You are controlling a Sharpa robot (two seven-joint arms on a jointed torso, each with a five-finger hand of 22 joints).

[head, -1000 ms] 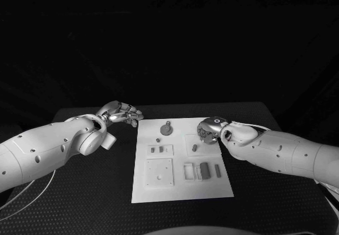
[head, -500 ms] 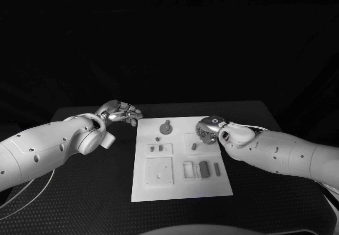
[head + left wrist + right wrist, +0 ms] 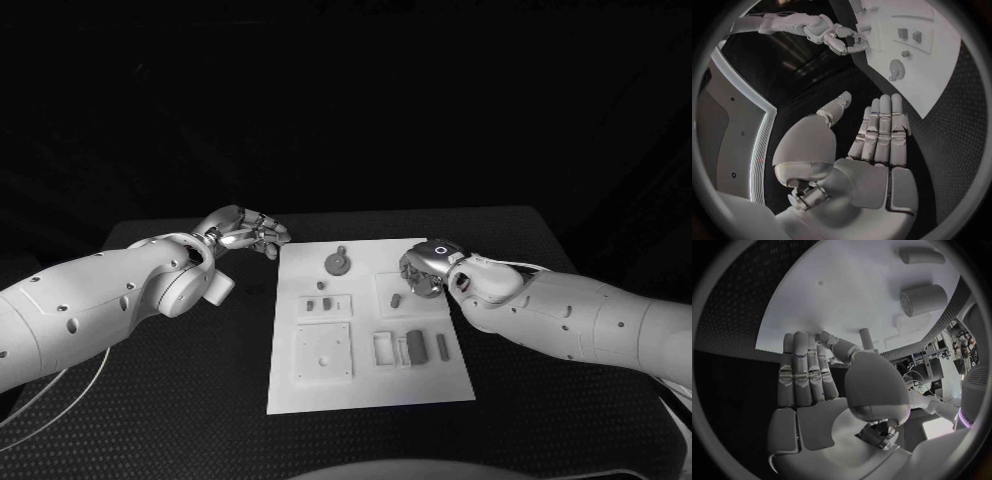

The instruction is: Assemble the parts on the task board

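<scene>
The white task board (image 3: 369, 385) lies in the middle of the black table. On it are a round part with a stem (image 3: 339, 262), two small pieces (image 3: 320, 302), a square plate (image 3: 325, 352), a frame (image 3: 385, 349) and two dark bars (image 3: 417, 346). My right hand (image 3: 424, 268) hovers over the board's far right part, its thumb and a finger closed beside a small grey peg (image 3: 866, 338). My left hand (image 3: 245, 232) hangs over the table off the board's far left corner, fingers straight (image 3: 882, 130), holding nothing.
A small dark piece (image 3: 395, 298) stands on the board just in front of my right hand. In the left wrist view my right hand (image 3: 841, 40) curls above the board (image 3: 942, 75). Bare black table (image 3: 173, 400) lies on both sides of the board.
My right hand has stayed where it was. The left hand and the parts on the board have stayed put.
</scene>
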